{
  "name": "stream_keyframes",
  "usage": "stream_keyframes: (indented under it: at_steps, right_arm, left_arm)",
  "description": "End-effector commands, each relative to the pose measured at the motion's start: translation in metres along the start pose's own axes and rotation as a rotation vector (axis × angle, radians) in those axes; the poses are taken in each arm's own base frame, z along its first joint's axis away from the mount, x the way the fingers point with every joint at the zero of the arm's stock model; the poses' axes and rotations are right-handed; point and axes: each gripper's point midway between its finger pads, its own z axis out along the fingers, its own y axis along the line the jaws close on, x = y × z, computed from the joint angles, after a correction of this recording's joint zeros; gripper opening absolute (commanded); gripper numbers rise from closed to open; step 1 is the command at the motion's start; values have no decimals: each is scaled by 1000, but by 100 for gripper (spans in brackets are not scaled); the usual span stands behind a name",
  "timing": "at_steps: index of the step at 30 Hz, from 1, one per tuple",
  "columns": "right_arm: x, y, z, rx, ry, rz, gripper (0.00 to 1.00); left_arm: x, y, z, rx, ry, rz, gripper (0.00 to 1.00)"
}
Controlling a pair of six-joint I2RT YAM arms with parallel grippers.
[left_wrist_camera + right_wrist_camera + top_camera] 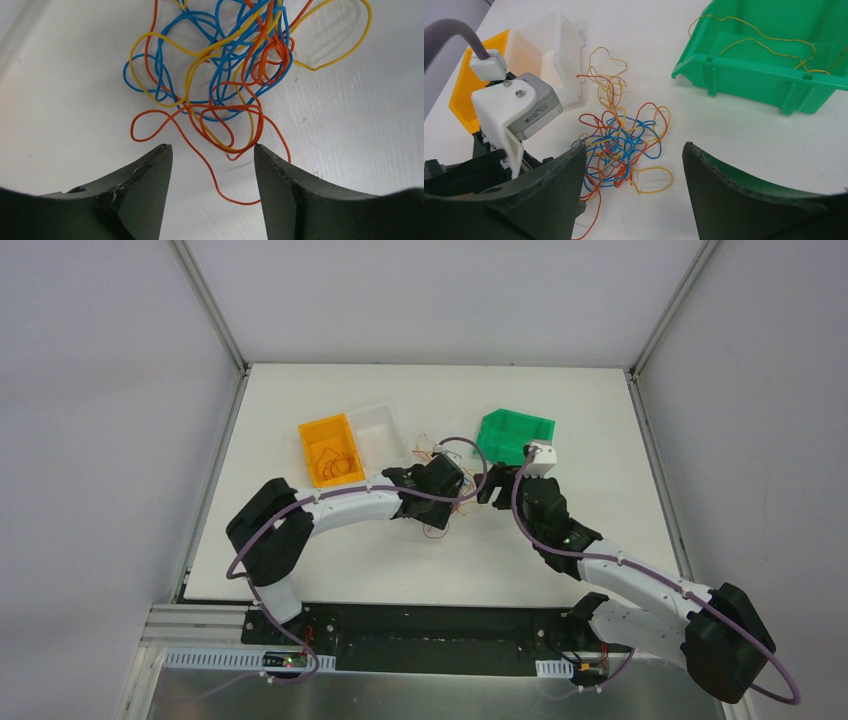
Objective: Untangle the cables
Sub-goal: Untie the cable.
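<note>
The cables (220, 75) are a tangled clump of thin orange, blue and yellow wires lying on the white table. My left gripper (212, 150) is open just short of the clump, with one loose orange strand running between its fingers (150, 185). My right gripper (634, 150) is open and empty, and the clump (619, 145) lies just beyond its fingertips, towards its left finger. In the top view both grippers meet at mid-table, left (452, 485) and right (489, 486), with strands (436, 530) showing around them.
A green bin (774, 75) with yellow wires (764, 40) in it stands at the back right. An orange bin (330, 450) holds orange wires, and a clear white bin (380, 425) stands beside it. The left arm's wrist camera block (516, 107) is close to my right gripper.
</note>
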Motion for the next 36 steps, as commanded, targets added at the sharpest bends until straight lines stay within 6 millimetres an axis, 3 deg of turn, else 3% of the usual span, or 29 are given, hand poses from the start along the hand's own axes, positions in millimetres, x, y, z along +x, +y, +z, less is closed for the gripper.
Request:
stream_keyframes:
  at_steps: [1, 9, 12, 15, 20, 27, 33, 36]
  right_arm:
    - [-20, 3, -2, 0, -60, 35, 74]
    - [-21, 1, -2, 5, -63, 35, 74]
    - [-20, 1, -1, 8, -60, 35, 74]
    - [-19, 2, 0, 6, -54, 34, 74]
    - [-17, 0, 2, 12, -49, 32, 74]
    - [-5, 10, 9, -27, 17, 20, 75]
    - [14, 20, 24, -38, 113, 38, 80]
    - [30, 25, 38, -17, 195, 59, 82]
  left_arm:
    - [-10, 1, 5, -36, 3, 51, 59]
    - [4, -19, 6, 36, 51, 32, 44]
    - [7, -23, 1, 65, 62, 24, 28]
    - [10, -26, -4, 95, 76, 17, 2]
    - [3, -22, -28, 101, 66, 11, 0]
    - [-29, 9, -102, 150, -26, -46, 0]
    - [-39, 57, -144, 135, -107, -148, 0]
    - [-46, 90, -175, 58, -183, -185, 0]
